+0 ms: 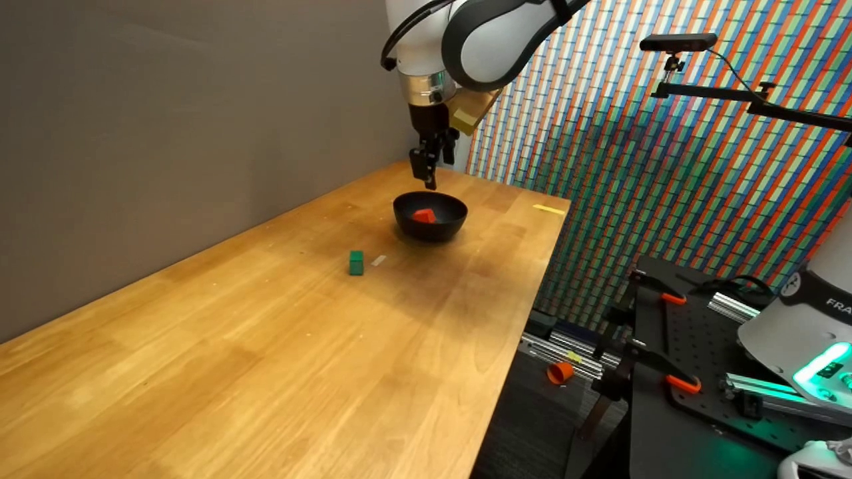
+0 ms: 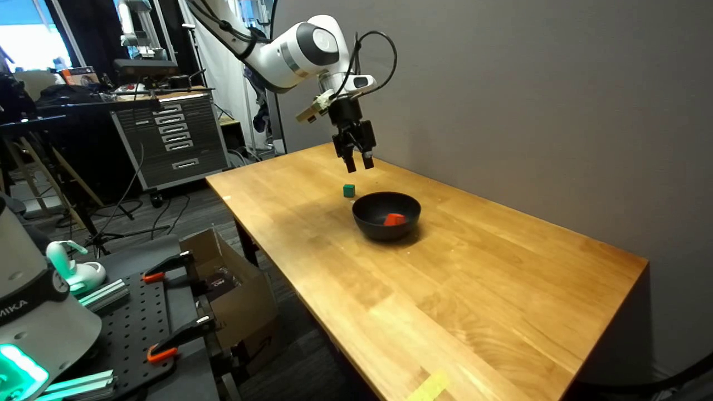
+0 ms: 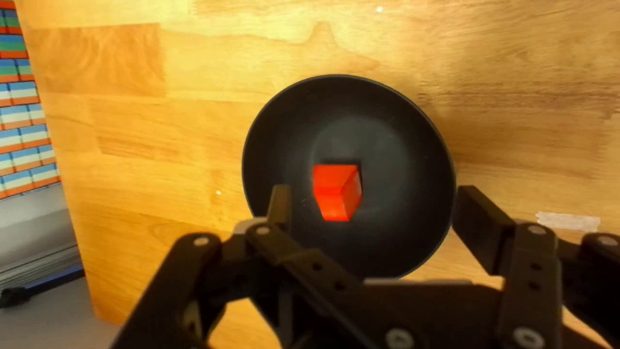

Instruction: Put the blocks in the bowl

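The black bowl (image 1: pixel 429 231) stands upright on the wooden table; it also shows in an exterior view (image 2: pixel 384 233) and in the wrist view (image 3: pixel 392 150). The red block (image 1: pixel 425 215) lies inside it, seen too in an exterior view (image 2: pixel 395 219) and in the wrist view (image 3: pixel 337 191). The green block (image 1: pixel 356 263) sits on the table a short way from the bowl, also in an exterior view (image 2: pixel 349 190); it is out of the wrist view. My gripper (image 3: pixel 379 209) is open and empty, fingers pointing down, above the bowl's height in both exterior views (image 1: pixel 439 171) (image 2: pixel 360 165).
A grey wall (image 1: pixel 200 120) runs along the table's long side. A pale tape strip (image 1: pixel 378 260) lies between the green block and the bowl. Yellow tape (image 1: pixel 549 209) is near the table's end. The robot's base table (image 2: pixel 184 334) stands apart, across a gap.
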You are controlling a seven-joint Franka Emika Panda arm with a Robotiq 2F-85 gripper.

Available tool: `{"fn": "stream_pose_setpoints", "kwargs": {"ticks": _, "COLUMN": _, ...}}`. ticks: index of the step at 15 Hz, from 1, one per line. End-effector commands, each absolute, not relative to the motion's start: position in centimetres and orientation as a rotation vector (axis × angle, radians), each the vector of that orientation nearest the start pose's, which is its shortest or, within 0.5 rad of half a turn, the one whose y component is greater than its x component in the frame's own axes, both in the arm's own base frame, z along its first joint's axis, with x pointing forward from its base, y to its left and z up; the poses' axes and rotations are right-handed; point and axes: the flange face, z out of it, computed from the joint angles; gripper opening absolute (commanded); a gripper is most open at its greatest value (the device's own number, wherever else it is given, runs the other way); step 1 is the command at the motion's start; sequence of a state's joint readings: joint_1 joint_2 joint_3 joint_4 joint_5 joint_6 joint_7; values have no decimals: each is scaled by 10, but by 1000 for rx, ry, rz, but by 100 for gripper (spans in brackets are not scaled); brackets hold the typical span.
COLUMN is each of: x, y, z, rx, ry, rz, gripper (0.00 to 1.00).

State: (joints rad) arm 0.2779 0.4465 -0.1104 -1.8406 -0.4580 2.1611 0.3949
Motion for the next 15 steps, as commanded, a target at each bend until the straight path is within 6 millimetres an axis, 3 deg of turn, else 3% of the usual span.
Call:
{"fn": "stream_pose_setpoints", "kwargs": {"ticks": 1, "x": 628, "y": 111, "z": 286, "rx": -3481, "ry": -59, "rz": 21, "gripper": 100}}
{"fn": "stream_pose_setpoints", "kwargs": {"ticks": 5, "x": 632, "y": 154, "z": 277, "rx": -3317, "ry": -133, "rz": 22, "gripper": 100}}
{"fn": "stream_pose_setpoints", "kwargs": {"ticks": 10, "x": 642, "y": 202, "z": 250, "rx": -3190, "ry": -317, "rz": -9, "gripper": 100}}
{"fn": "stream_pose_setpoints", "kwargs": {"ticks": 15, "x": 655, "y": 229, "z": 212, "rx": -3104, "ry": -526, "rz": -5, "gripper": 100}}
